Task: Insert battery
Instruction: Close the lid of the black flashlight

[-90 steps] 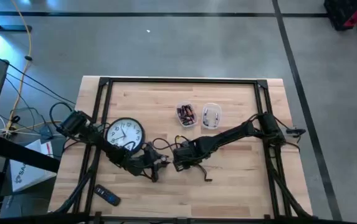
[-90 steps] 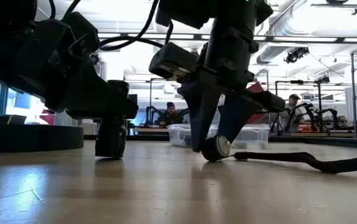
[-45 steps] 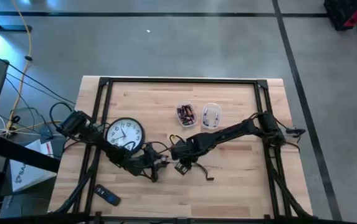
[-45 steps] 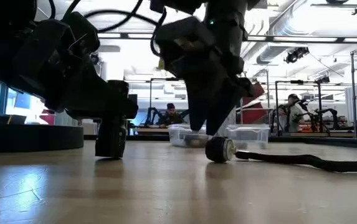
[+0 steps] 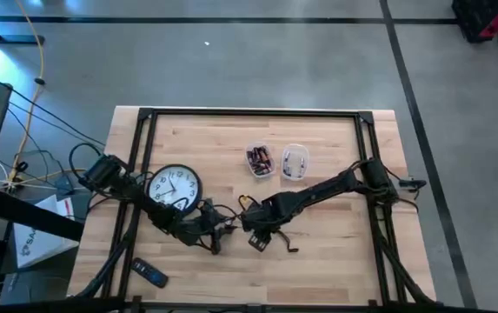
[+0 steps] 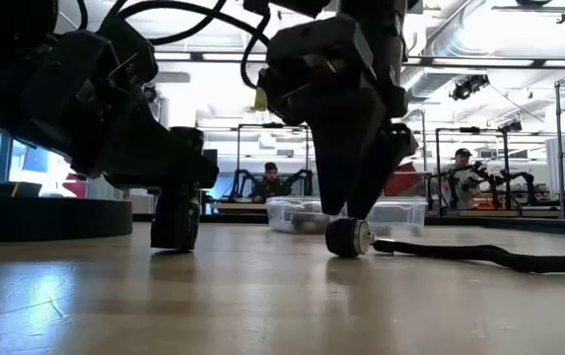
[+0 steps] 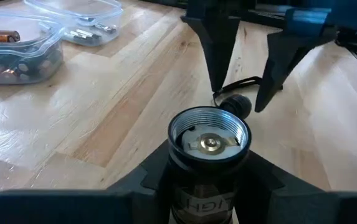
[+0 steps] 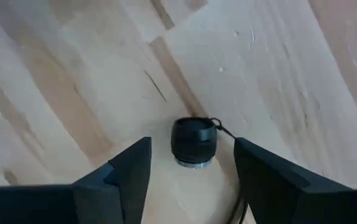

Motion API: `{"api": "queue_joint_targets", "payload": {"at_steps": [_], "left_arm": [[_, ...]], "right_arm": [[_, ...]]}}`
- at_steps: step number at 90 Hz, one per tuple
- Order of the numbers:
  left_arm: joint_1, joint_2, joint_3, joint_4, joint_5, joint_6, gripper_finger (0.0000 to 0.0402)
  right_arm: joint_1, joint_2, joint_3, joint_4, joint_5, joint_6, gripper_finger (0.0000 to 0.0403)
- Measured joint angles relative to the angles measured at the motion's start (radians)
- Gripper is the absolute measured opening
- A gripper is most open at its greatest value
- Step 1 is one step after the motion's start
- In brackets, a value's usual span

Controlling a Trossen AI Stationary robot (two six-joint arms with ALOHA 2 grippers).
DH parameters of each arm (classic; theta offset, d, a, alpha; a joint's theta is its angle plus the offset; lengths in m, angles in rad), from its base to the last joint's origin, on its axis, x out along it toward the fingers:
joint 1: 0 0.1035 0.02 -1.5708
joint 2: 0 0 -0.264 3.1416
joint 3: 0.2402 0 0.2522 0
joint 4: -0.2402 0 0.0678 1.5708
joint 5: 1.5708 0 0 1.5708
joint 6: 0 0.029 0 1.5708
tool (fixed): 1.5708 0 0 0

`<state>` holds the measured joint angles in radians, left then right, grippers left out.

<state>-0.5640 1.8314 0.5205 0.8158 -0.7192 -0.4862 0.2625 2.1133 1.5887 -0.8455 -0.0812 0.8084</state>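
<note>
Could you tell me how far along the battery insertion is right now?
Done: the flashlight body, clamped in the left tool, is open and already has a battery in it. In hand: the right tool hangs open over the end cap lying on the table. Left: gripping the cap and closing the flashlight.

Wooden table (image 5: 335,252) bears clock (image 5: 175,186), two tubs (image 5: 260,160), remote (image 5: 149,274), strapped cap (image 8: 194,142).

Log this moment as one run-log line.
left claw: shut on flashlight body, open end up | right claw: open above end cap on table
</note>
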Motion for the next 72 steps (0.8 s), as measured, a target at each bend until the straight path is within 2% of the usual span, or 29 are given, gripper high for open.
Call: {"api": "queue_joint_targets", "payload": {"at_steps": [23, 53, 72], "left_arm": [[0.001, 0.0, 0.0, 0.0, -0.001, 0.0, 0.0097], [0.001, 0.0, 0.0, 0.0, -0.001, 0.0, 0.0097], [0.001, 0.0, 0.0, 0.0, -0.001, 0.0, 0.0097]], "right_arm": [[-0.007, 0.039, 0.0, 0.065, -0.009, -0.03, 0.0199], [0.001, 0.051, 0.003, 0.011, 0.01, -0.03, 0.0199], [-0.007, 0.051, 0.003, 0.011, 0.048, 0.095, 0.0199]]}}
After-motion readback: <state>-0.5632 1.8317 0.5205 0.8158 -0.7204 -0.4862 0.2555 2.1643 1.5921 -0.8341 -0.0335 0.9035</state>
